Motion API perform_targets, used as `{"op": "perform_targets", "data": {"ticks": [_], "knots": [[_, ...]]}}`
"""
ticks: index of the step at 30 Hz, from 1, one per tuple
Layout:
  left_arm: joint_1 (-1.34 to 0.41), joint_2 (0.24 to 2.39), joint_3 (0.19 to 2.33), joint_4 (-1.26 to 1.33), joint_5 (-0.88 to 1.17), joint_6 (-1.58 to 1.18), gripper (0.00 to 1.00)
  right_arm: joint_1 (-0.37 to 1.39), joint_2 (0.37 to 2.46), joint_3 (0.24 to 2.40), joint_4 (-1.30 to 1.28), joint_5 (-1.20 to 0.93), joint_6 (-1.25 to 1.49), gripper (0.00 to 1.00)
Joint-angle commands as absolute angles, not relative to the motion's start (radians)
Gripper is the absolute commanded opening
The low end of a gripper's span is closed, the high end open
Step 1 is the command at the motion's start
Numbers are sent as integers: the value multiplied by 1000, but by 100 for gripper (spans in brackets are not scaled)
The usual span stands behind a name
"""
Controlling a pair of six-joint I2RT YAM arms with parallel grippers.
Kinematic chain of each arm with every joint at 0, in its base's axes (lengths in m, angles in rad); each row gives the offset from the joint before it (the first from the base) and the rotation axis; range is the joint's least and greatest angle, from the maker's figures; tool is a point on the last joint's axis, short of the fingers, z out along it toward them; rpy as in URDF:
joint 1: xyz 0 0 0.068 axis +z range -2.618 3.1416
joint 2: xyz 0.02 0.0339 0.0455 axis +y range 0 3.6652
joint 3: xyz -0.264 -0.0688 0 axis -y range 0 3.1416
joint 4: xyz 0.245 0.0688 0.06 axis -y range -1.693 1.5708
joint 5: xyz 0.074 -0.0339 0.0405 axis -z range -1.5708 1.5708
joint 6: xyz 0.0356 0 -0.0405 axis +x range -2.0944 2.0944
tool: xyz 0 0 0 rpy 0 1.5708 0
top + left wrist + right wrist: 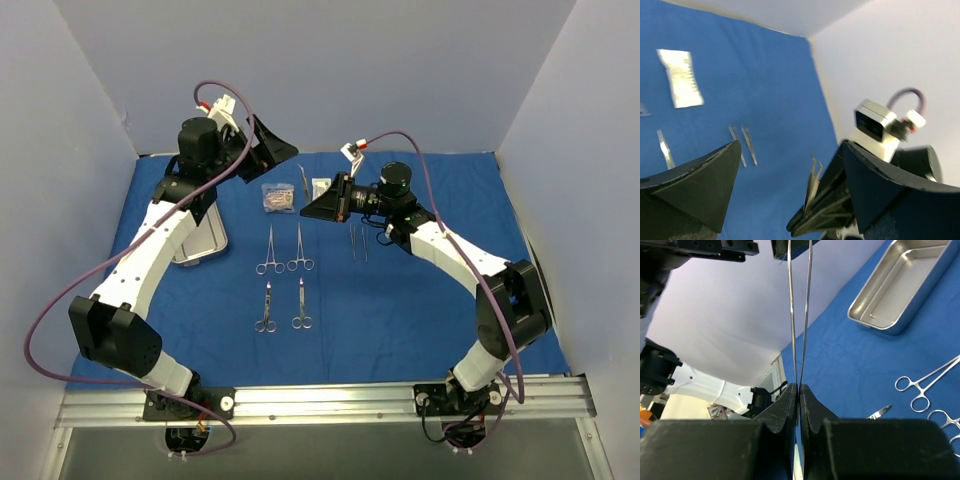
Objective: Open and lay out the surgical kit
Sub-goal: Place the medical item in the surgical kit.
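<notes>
The blue cloth wrap lies spread over the table. My right gripper is shut on a thin pair of tweezers, holding them off the cloth. My left gripper is open, its fingers wide on either side of the tweezers' tips and not touching them. Two more tweezers lie side by side on the cloth. Several scissor-like instruments lie in two rows. The steel tray sits at the left, partly under my left arm.
A clear packet and a white packet lie at the back middle. White walls close in the back and both sides. The metal rail with both arm bases runs along the near edge.
</notes>
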State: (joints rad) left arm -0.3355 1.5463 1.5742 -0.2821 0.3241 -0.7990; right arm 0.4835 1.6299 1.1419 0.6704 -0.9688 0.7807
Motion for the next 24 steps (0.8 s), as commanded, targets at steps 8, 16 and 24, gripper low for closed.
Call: {"op": "perform_targets", "data": {"ticks": [8, 16, 24], "knots": [[-314, 1516, 1514, -18, 792, -805, 84, 477, 1592, 1190, 917, -1120, 904, 0], [-318, 1542, 1526, 29, 816, -822, 66, 477, 1595, 1203, 893, -1129, 887, 0], [-319, 1546, 1531, 26, 833, -816, 19, 477, 1601, 1215, 856, -1127, 861, 0]]}}
